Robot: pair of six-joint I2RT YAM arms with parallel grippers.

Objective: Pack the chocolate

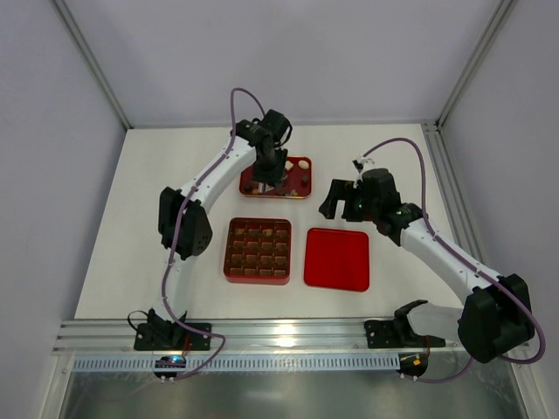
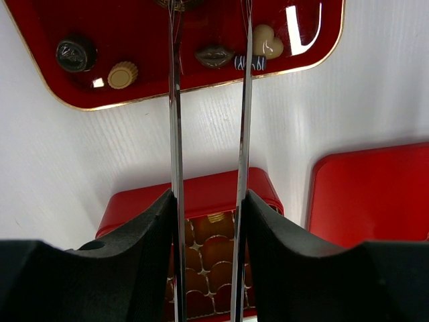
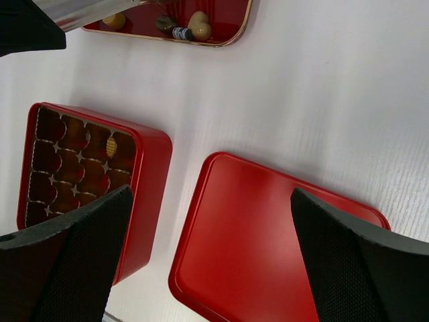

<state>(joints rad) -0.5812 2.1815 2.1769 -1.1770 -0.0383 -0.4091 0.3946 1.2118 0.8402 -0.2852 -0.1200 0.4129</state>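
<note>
A white table point(image 1: 175, 253) stands between pale grey walls, with an aluminium rail along its near edge. At the far middle lies a red tray point(image 1: 301, 193) with a gold rim, holding the loose chocolate point(image 2: 123, 74).

The left claw point(image 1: 267, 177) hangs over the left part of this tray. Its 2 long thin metal blades stand apart with nothing pinched in the gap that shows. In the left wrist view, a dark lip-shaped piece point(image 2: 214, 56) lies on the tray floor between the blades. A pale heart-shaped piece point(image 2: 267, 41) sits just right of the right blade, touching a small dark striped piece point(image 2: 249, 62) whose white marks are too small to read. Left of the blades sit a tan fluted cup point(image 2: 123, 74) and a dark round piece point(image 2: 75, 54), near each other.

Near of the tray stands a square red box point(image 1: 229, 253) with a brown grid of cells. 2 tan pieces sit in its far row, seemingly in the left corner cell and the third cell from the left.

Just right of the box lies a flat red lid point(image 1: 337, 259). The right claw point(image 1: 339, 202) hovers beyond the lid's far edge, right of the tray and well apart from the chocolate, its 2 black fingers spread wide and empty.
</note>
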